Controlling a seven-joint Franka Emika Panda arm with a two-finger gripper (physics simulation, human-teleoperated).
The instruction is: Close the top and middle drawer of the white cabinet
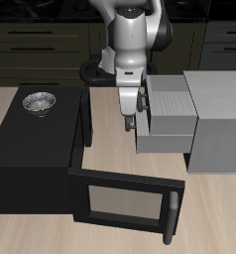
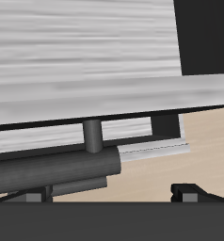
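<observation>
From above, the white cabinet (image 1: pixel 217 119) stands on the bench (image 1: pixel 120 159) beside the black box (image 1: pixel 31 149), its top drawer (image 1: pixel 170 99) and middle drawer (image 1: pixel 165 134) pulled out. The claw (image 1: pixel 133 121) hangs at their fronts. Only the wrist view shows a grey bar handle (image 2: pixel 57 169) close up and fingertips (image 2: pixel 189 191) spread apart.

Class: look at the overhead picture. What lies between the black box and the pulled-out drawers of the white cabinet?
In the exterior view, only the gripper hangs there, over bare table, beside the drawers.
</observation>
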